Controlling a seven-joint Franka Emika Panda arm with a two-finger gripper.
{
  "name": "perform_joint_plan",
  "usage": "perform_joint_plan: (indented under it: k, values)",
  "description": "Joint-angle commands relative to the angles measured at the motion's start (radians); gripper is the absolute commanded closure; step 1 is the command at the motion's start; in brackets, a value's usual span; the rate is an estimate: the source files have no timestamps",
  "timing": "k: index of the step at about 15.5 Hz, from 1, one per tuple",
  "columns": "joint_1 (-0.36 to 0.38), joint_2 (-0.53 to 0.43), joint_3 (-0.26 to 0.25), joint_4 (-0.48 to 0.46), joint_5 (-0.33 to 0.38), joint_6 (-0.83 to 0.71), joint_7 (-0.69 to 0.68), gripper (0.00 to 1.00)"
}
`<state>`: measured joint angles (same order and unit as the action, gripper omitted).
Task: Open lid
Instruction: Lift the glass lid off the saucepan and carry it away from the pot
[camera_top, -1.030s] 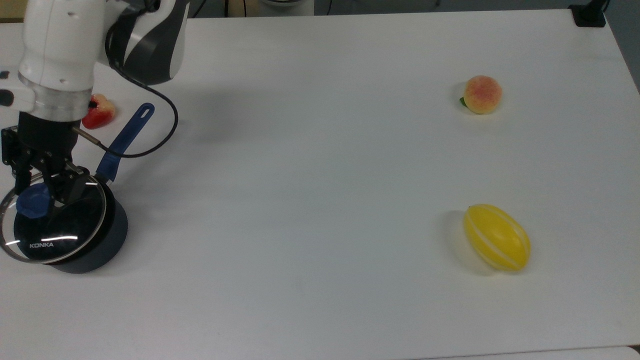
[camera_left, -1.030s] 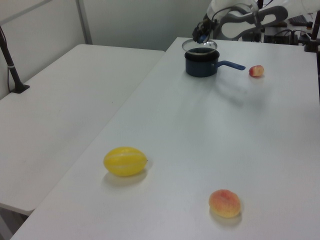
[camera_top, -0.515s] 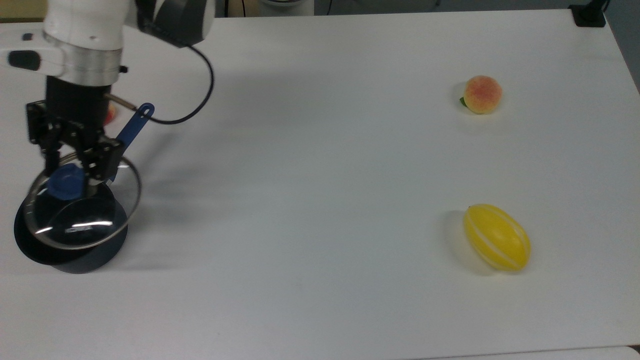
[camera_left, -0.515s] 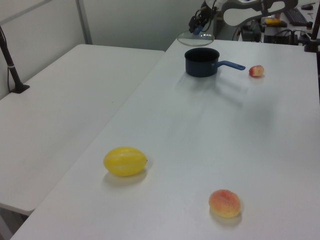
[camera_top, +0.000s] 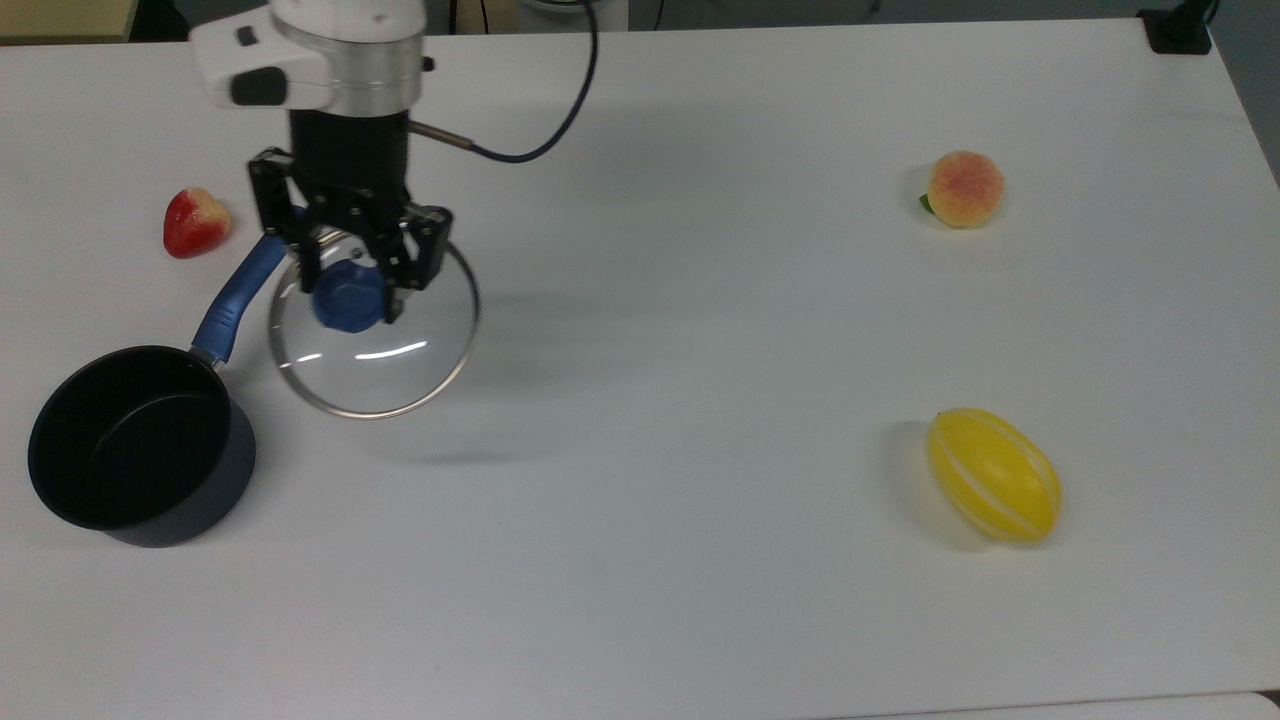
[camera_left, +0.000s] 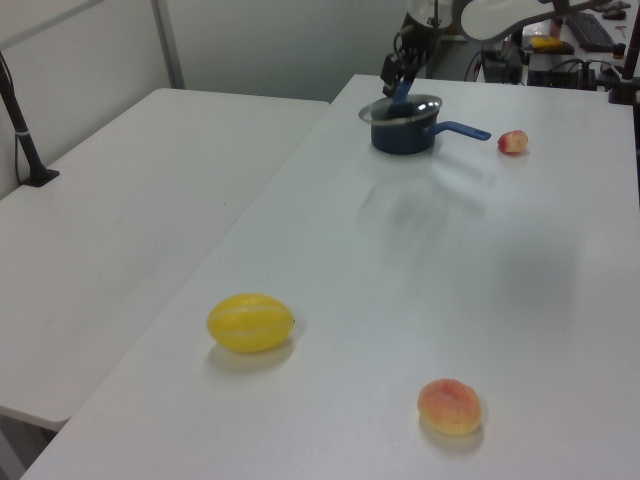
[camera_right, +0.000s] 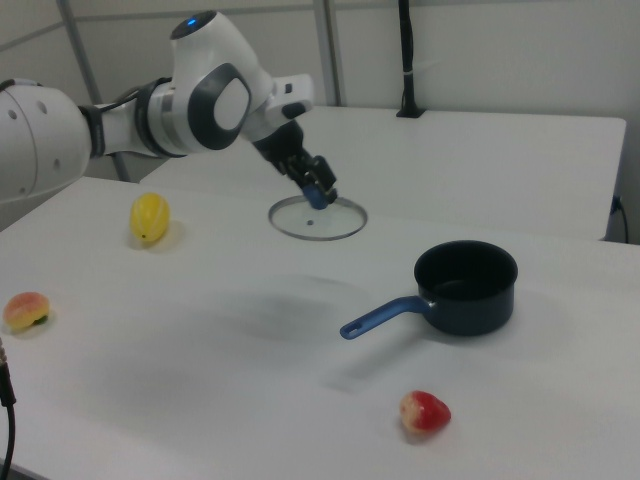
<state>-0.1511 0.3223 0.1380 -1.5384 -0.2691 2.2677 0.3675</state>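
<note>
A wide white bench is carrying everything here, with a second white table standing beside it in the left view. The lid is hanging in the air above the bench, clear of the saucepan and off to the top view's right of it, its shadow falling on the bare surface below. The tool is clamping the lid's blue knob between its two fingers, so the whole disc is dangling from that one central point and appears to be tilting a little. To my eye it is glass inside a metal rim: stiff, fairly heavy for its size, smooth and breakable, so it looks like a thing to set down gently rather than drop. The knob seems the only sensible place to hold it, since the rim is thin and slick and the pane offers nothing to pinch. The saucepan is standing open and dark inside, its blue handle pointing toward a strawberry. Well apart, at the far end of the bench, a peach and a yellow melon are lying untouched.
</note>
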Motion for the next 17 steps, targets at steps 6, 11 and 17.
perform_joint_plan:
  k: [6, 11, 17]
  values:
    - [0.007, -0.161, 0.086, -0.307, -0.004, -0.011, -0.068, 1.0]
    - [0.008, -0.204, 0.117, -0.434, -0.005, -0.01, -0.139, 1.0]
    - [0.01, -0.204, 0.118, -0.514, -0.005, 0.006, -0.179, 1.0]
